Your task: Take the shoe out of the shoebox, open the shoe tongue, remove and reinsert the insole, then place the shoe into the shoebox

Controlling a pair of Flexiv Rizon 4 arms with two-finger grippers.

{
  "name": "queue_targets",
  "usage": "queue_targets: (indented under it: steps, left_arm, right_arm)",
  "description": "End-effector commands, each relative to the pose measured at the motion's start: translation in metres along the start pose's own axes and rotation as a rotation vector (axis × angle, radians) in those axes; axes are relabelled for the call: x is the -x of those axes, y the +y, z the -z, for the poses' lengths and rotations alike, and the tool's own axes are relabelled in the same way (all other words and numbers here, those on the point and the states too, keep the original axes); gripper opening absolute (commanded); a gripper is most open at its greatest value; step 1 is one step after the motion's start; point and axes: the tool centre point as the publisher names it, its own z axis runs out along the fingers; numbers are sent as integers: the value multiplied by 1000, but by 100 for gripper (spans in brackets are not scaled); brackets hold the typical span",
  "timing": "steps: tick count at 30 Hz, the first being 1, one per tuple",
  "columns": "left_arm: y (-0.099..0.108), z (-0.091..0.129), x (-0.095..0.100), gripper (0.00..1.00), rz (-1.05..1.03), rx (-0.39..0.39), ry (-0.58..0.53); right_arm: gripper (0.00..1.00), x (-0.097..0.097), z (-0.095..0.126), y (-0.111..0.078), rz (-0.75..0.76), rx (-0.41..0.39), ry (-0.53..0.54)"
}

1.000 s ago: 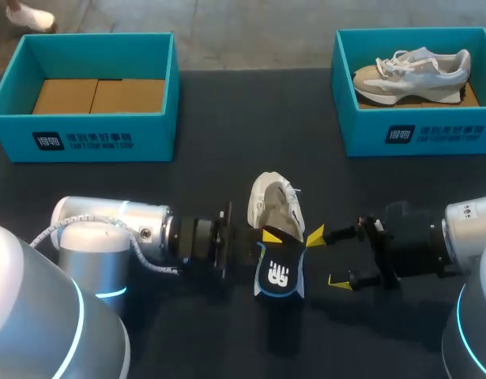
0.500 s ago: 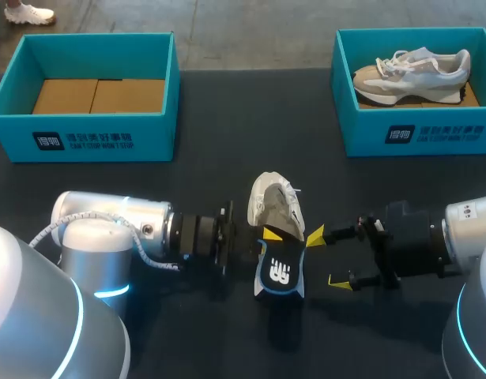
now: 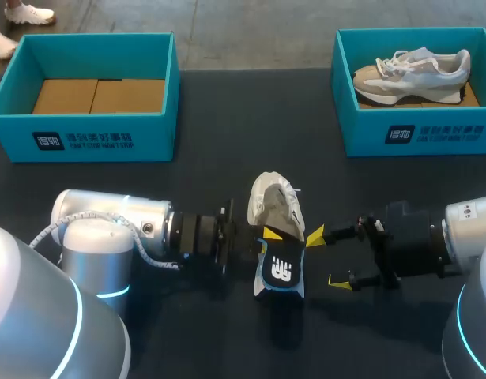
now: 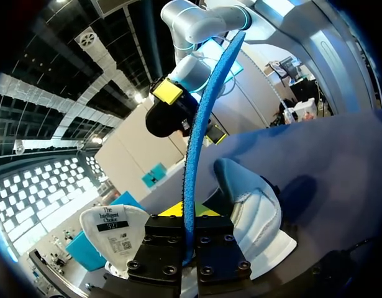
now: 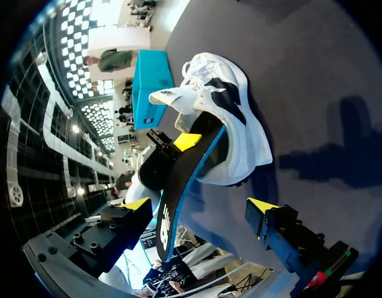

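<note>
Centrally on the dark desk [image 3: 227, 118] sits the white-and-beige mesh sneaker [image 3: 274, 204], well apart from both teal cardboard shoeboxes [image 3: 84, 136]. The left gripper [image 3: 268, 236] has its fingers clamped on the black, blue-backed foam insole [image 3: 279, 272], which slants into the sneaker's opening. The right gripper [image 3: 328, 259] sits just beside the insole, fingers spread apart and gripping nothing.
</note>
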Motion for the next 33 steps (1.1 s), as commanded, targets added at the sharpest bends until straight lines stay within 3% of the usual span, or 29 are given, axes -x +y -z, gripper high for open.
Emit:
queue_targets:
  steps: [1, 9, 11, 17, 28, 31, 33]
  left_arm:
    - [0, 0, -2, 0, 1, 2, 0]
    - [-5, -1, -2, 0, -2, -9, 0]
    - [-6, -1, -2, 7, -3, -11, 2]
    - [-10, 0, -1, 15, -8, -14, 0]
    - [-17, 3, 0, 24, -18, 9, 6]
    - [-21, 6, 0, 31, -30, 28, 7]
    - [-23, 8, 2, 29, -42, 40, 6]
  right_arm:
    - [100, -1, 0, -2, 0, 3, -2]
    - [100, -1, 0, -2, 0, 3, -2]
    - [100, -1, 0, -2, 0, 3, -2]
    - [100, -1, 0, -2, 0, 3, -2]
    - [100, -1, 0, -2, 0, 3, -2]
    - [100, -1, 0, -2, 0, 3, -2]
    - [100, -1, 0, -2, 0, 3, -2]
